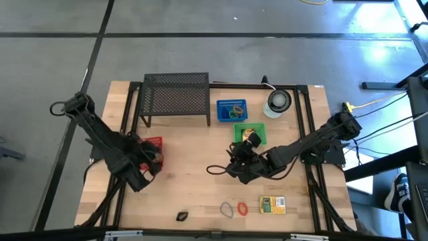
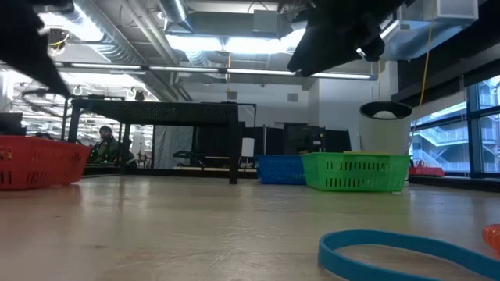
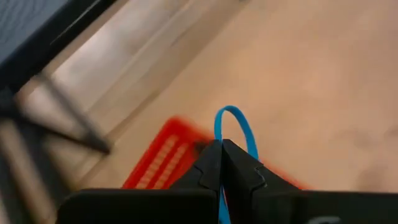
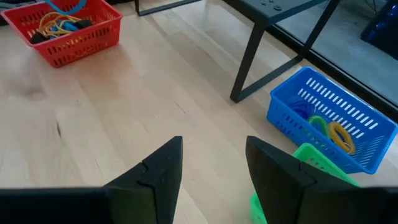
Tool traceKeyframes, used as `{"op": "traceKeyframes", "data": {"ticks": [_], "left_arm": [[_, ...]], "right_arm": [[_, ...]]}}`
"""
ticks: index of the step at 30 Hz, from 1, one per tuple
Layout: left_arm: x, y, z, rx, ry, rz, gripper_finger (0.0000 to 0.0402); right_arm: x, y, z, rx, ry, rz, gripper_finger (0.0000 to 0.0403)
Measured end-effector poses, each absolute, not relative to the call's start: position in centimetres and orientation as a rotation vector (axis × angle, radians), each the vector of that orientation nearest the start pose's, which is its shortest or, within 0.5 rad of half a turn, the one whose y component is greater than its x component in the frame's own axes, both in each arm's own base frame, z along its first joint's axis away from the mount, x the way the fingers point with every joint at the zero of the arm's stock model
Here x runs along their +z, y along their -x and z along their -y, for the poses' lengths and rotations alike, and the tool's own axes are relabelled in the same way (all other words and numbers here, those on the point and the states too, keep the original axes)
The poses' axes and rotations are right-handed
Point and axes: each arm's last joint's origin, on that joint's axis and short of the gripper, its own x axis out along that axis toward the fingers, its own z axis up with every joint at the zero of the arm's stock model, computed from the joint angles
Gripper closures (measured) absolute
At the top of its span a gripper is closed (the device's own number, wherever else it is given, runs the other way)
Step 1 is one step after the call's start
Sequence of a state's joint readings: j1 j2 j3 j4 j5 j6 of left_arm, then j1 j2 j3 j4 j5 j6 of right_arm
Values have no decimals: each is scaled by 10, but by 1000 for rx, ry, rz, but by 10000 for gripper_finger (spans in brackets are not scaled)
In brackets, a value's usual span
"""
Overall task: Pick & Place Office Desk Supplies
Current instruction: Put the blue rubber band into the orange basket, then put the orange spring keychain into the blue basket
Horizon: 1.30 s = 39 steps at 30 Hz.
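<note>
My left gripper (image 3: 221,163) is shut on a blue oval loop (image 3: 238,119) over the red basket (image 3: 163,155), which sits at the table's left (image 1: 153,143). My right gripper (image 4: 214,167) is open and touches nothing. It hovers mid-table (image 1: 238,166), just near of the green basket (image 1: 257,130). Lying loose by the table's near edge are a black clip (image 1: 182,215), a grey-blue loop (image 1: 228,209), an orange loop (image 1: 242,208) and a yellow-green box (image 1: 273,205). The red basket (image 4: 68,28) holds several loops, and so does the blue basket (image 4: 329,121). My left gripper pinches the blue loop between its two fingertips (image 3: 210,163). One end of the loop (image 3: 231,112) arches out beyond the tips, and a strand (image 3: 221,208) runs back between the fingers. The loop is lifted clear above the red basket.
A black mesh shelf (image 1: 176,97) stands at the far side, with the blue basket (image 1: 232,110) and a round grey-white canister (image 1: 279,102) to its right. Bare wood lies between the red basket and my right gripper. A black cable (image 1: 215,169) loops beside the right gripper.
</note>
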<state>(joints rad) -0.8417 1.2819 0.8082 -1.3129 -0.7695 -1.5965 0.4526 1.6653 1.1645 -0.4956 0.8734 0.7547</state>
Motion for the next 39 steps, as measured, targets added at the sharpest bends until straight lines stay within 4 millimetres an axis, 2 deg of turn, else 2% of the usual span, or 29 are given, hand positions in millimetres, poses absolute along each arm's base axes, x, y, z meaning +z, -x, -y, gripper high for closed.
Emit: {"op": "traceKeyframes", "data": {"ticks": [4,8,15,27,33,36,39], "left_arm": [[205,-124,112,933,153,-932,400],[199,-123,115,991,180,-1017,400],[196,-125,118,968,165,-1025,390],[195,-127,119,963,184,-1010,306],[200,-125,116,989,162,-1012,281],[206,-126,118,995,171,-1007,279],[212,-129,121,978,188,-981,281]], "right_arm": [[229,-312,-127,-638,-95,-576,225],[229,-312,-127,-637,-96,-576,225],[229,-312,-127,-636,-97,-577,225],[228,-312,-128,-595,-136,-610,225],[228,-312,-130,-566,-196,-633,225],[227,-314,-132,-508,-238,-662,225],[226,-314,-137,-380,-314,-742,225]]}}
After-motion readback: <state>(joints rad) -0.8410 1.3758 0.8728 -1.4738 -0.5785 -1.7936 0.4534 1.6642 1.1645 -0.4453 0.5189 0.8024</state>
